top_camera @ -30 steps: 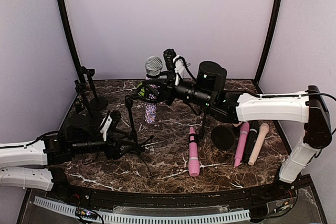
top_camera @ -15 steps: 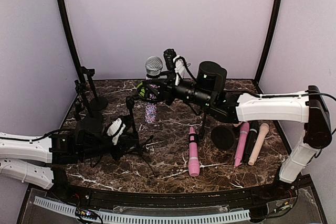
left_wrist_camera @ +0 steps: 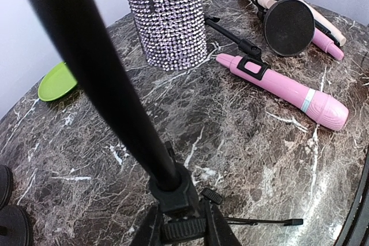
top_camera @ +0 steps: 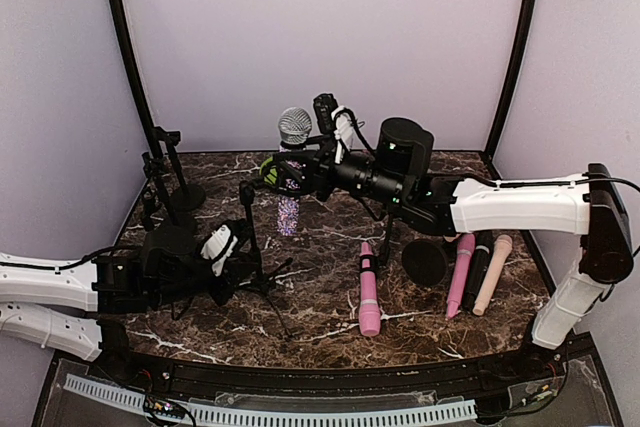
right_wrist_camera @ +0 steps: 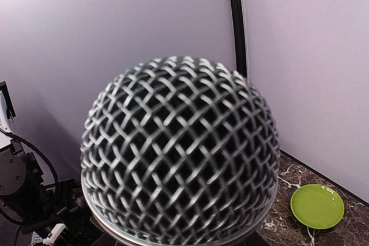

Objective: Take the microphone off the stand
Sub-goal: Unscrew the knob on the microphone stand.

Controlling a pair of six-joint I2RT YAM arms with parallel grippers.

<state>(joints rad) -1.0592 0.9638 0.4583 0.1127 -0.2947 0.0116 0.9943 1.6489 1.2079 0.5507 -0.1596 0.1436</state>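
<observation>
The microphone (top_camera: 293, 127) has a silver mesh head and a sparkly handle (top_camera: 288, 214). My right gripper (top_camera: 290, 171) is shut on its body and holds it upright just right of the stand's pole (top_camera: 248, 222). In the right wrist view the mesh head (right_wrist_camera: 179, 154) fills the frame and hides the fingers. The black tripod stand (left_wrist_camera: 109, 84) stands at the near left. My left gripper (top_camera: 238, 255) is low at its hub, and its fingers (left_wrist_camera: 222, 231) press both sides of the knurled collar (left_wrist_camera: 184, 229). The sparkly handle (left_wrist_camera: 167, 18) hangs beyond the pole.
A pink microphone (top_camera: 368, 289) lies mid-table, and pink, black and beige ones (top_camera: 477, 269) lie at the right beside a black round disc (top_camera: 426, 262). A green plate (left_wrist_camera: 56, 82) sits at the back. Another black stand (top_camera: 170, 172) is at the back left.
My left gripper slid right to the stand's hub and closed on it. The microphone in my right gripper stayed still.
</observation>
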